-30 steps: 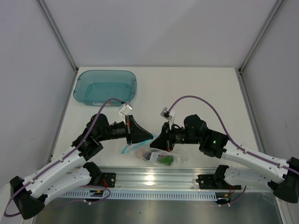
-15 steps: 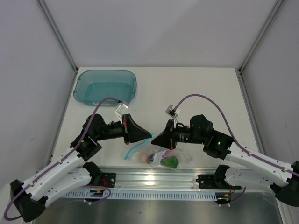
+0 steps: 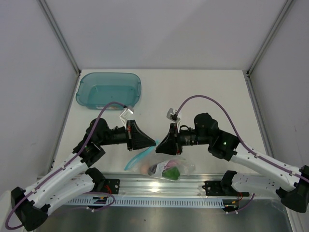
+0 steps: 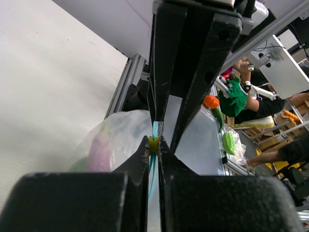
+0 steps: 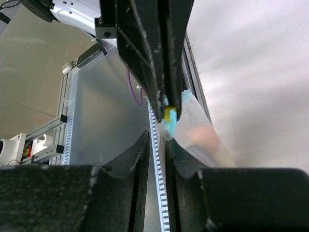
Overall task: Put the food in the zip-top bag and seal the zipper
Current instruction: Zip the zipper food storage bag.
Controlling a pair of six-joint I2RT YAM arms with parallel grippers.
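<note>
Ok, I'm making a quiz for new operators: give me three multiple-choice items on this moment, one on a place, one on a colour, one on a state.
1. Where is the teal tub?
A. far left corner of the table
B. near right corner
C. under the right arm
2. What colour is the zipper?
A. red
B. light blue
C. black
3. The left gripper is:
A. wide open
B. shut on the zipper
C. holding the tub
Answers:
1 A, the top view shows it far left.
2 B, the left wrist view shows a light-blue strip.
3 B, its fingers pinch that strip.
</note>
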